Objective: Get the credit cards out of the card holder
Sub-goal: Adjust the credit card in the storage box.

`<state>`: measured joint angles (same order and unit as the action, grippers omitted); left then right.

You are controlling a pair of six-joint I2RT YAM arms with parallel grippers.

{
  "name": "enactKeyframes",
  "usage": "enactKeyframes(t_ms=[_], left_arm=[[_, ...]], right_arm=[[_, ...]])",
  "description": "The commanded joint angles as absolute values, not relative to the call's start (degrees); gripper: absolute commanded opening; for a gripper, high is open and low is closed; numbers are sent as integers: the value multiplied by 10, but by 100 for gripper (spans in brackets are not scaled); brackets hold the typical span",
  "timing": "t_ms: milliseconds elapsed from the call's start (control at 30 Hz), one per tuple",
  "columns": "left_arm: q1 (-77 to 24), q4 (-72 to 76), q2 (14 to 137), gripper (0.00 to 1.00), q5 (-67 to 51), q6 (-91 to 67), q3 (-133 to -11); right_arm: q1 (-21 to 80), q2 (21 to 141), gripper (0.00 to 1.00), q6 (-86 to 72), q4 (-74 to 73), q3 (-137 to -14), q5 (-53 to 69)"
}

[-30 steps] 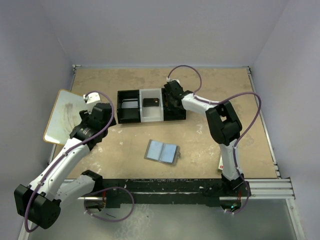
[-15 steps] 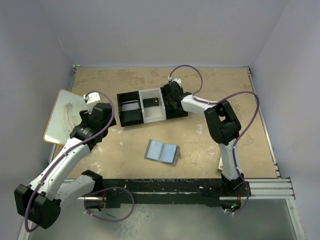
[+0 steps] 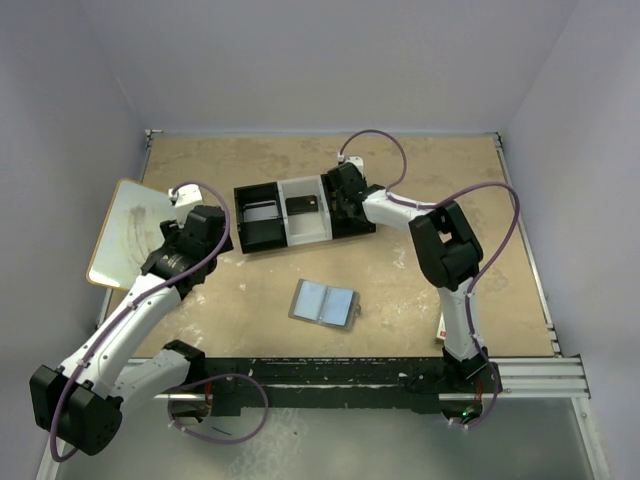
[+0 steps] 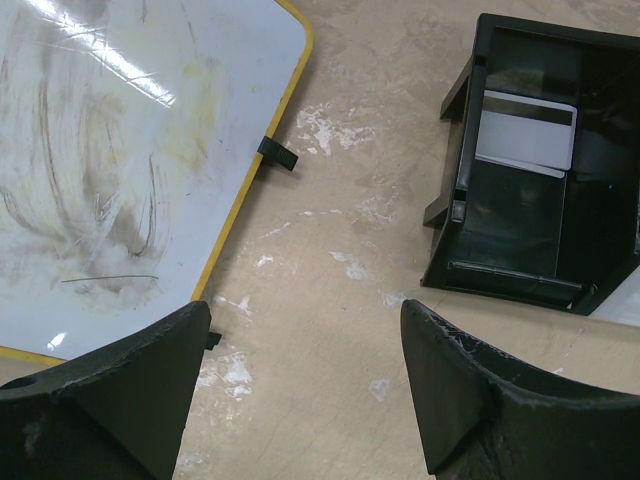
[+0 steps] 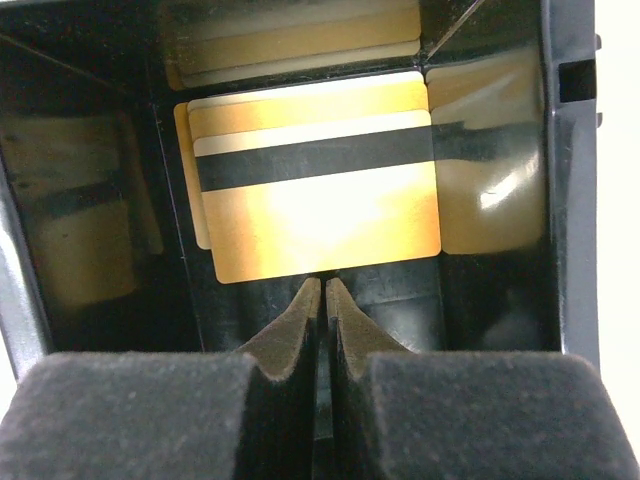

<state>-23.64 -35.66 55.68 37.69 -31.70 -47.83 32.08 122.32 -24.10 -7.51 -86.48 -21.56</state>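
The card holder (image 3: 323,302) lies open and flat on the table, pale blue-grey inner face up, in front of both arms and apart from them. My right gripper (image 3: 345,200) reaches into the right black compartment of the tray (image 3: 262,243). In the right wrist view three gold credit cards (image 5: 320,200) lie stacked on that compartment's floor, just beyond my right gripper (image 5: 323,282). Its jaws stand a narrow slit apart with nothing between them. My left gripper (image 4: 305,310) hangs wide open over bare table, left of the tray.
A white card (image 4: 525,135) lies in the tray's left black compartment and a dark card (image 3: 302,204) in its white middle one. A yellow-rimmed whiteboard (image 3: 128,232) lies at the far left. A small white-and-red box (image 3: 442,325) sits by the right arm's base.
The tray's right end has swung slightly toward the back, and my right gripper has shifted with it. The left arm and the card holder have stayed put.
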Motion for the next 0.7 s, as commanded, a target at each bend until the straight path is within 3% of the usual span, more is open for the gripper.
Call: enactKeyframes(t_ms=[0,667], left_arm=[[-235,-347,556,75,375,-302,-493],[-234,-348,558,75,374,-301,-493]], right_arm=[[318,1191,8,-245,-90,-873,-250],[313,1206,10,-221,-99,-909,-267]])
